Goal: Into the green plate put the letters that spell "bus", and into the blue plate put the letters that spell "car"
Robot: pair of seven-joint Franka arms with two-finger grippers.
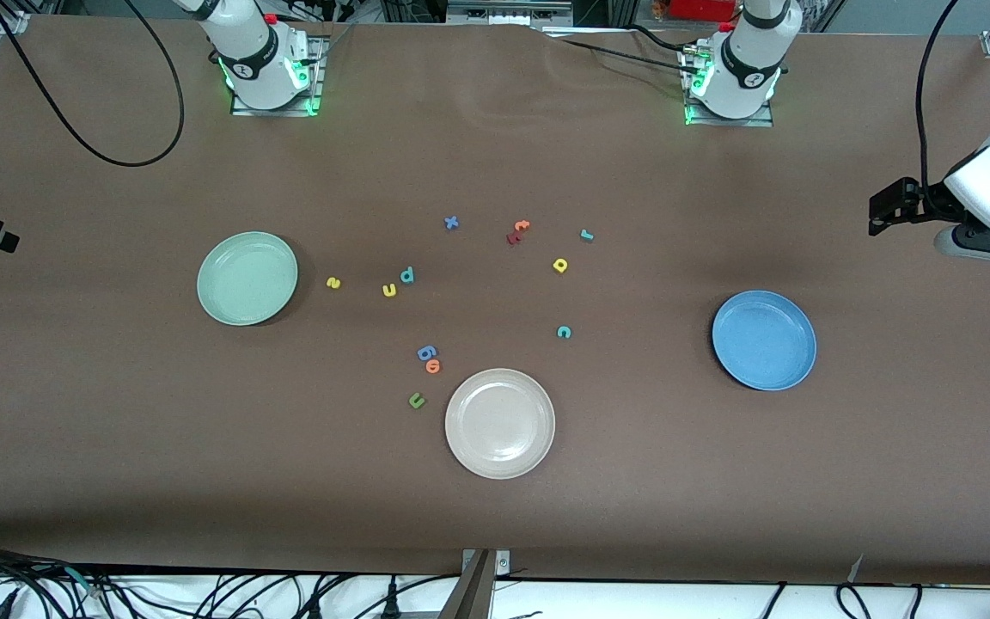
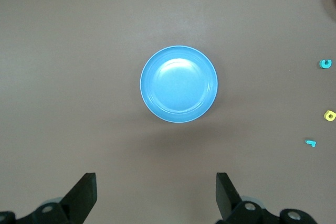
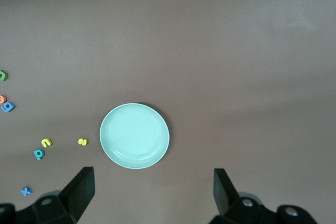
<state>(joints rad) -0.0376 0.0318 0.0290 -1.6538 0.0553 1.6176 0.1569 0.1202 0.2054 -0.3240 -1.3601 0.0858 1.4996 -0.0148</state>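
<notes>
Nearest the front camera: beige plate (image 1: 499, 423), green u (image 1: 416, 400) beside it. Farther up, blue plate (image 1: 763, 340) toward the left arm's end, empty; teal c (image 1: 564, 332), yellow a (image 1: 560, 265), teal r (image 1: 586, 234) on the table. Green plate (image 1: 247, 278) toward the right arm's end, empty; yellow s (image 1: 333, 282), yellow u (image 1: 389, 290), teal b (image 1: 407, 275) beside it. Left gripper (image 2: 155, 195) hangs over the table by the blue plate, fingers spread, empty; right gripper (image 3: 152, 192) likewise by the green plate
</notes>
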